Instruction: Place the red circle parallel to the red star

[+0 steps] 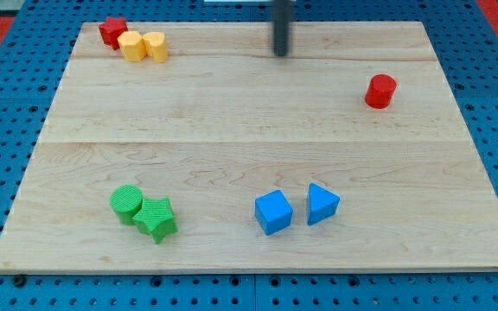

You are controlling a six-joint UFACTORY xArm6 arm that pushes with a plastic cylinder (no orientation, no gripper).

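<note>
1. Starting at the view's left, the red star (111, 32) sits in the top left corner of the bench (232, 130), very near the top edge and the left edge.
2. Touching its right side is a yellow block (130, 46), and a second yellow block (155, 46) touches that one. The three make a short row.
3. Lower down on the left, a green circle (126, 202) and a green star (156, 218) sit touching, near the bottom edge.
4. In the middle, near the bottom, are a blue cube (273, 212) and a blue triangle (322, 204), just beside each other.
5. My tip (281, 53) is near the top edge, in the middle. It touches no block. The rod has no fingers, so there is nothing to open or close.
6. On the right, the red circle (380, 91) stands alone, well apart from the red star and a bit lower than it.
7. I think the job is not done yet. The circle is still far away and not lined up with the star.
8. I think there is lots of open room in the middle to slide the circle left. My tip would need to get around to its right side first. The right edge is near there, so care is needed.
</note>
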